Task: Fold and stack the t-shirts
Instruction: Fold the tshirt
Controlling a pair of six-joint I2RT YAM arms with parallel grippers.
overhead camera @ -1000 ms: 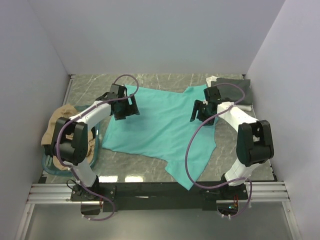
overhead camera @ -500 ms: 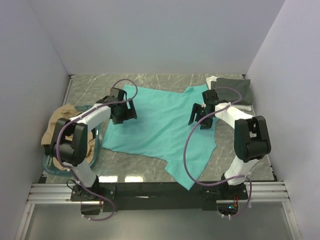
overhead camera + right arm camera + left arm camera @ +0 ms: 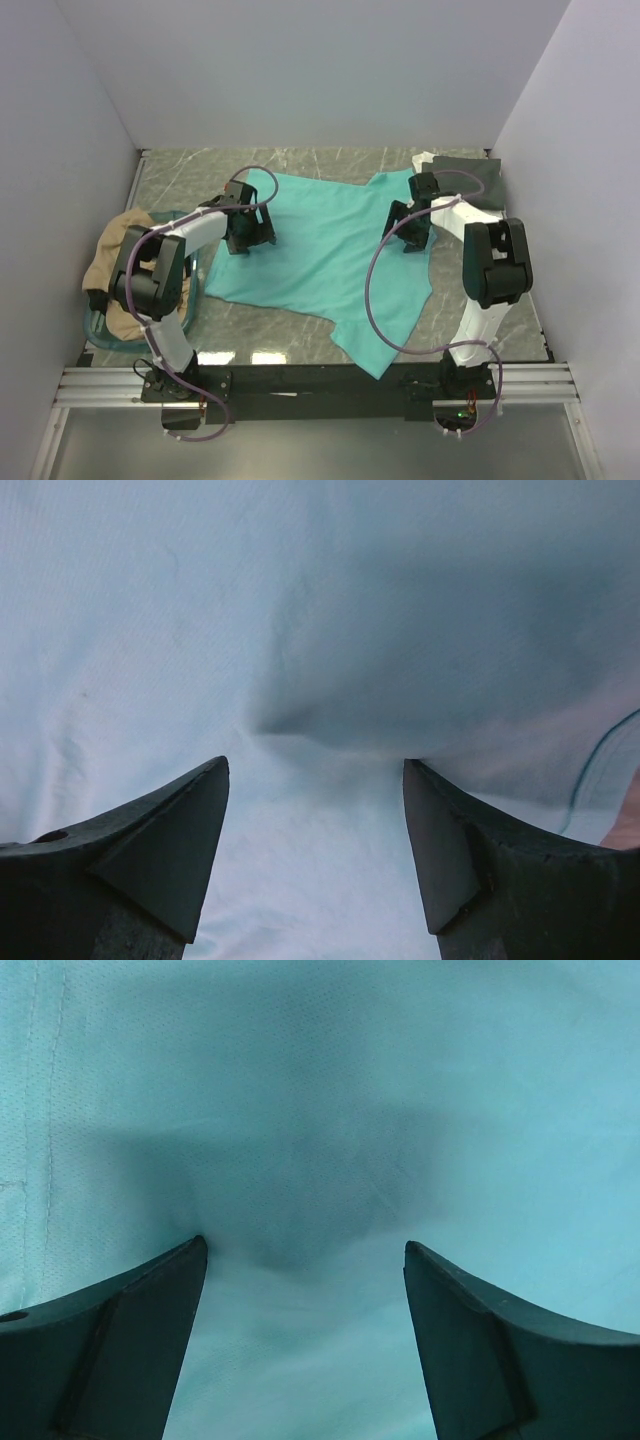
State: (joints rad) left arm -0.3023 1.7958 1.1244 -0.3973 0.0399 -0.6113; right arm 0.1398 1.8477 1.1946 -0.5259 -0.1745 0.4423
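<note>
Top external view is showing the teal-green t-shirt [image 3: 320, 255] lying spread across the middle of the counter [image 3: 180, 170], with a sleeve trailing toward the near edge. The left pincer [image 3: 250, 232] is pressing down near the shirt's left side and the right pincer [image 3: 412, 236] near its right side. Both wrist views are showing the jaws standing apart with nothing clamped, the fingertips resting on the cloth and a soft pucker rising between them.

Judging from this, the step in hand is taking hold of the shirt for a fold. To do it well, both pincers should be closing together on that raised pucker, catching cloth and not just sliding over it. Lifting evenly on both sides would be keeping the fold line straight, and moving slowly would be sparing the loose sleeve from dragging and bunching.

Counting: four t-shirts in all, with:
- one teal-green;
- one tan t-shirt [image 3: 118, 250], heaped in the basket [image 3: 93, 328] at the left;
- one dark grey t-shirt [image 3: 470, 178], at the far right corner;
- one white t-shirt [image 3: 424, 160], peeking out beside the grey one.

One basket, two pincers.
</note>
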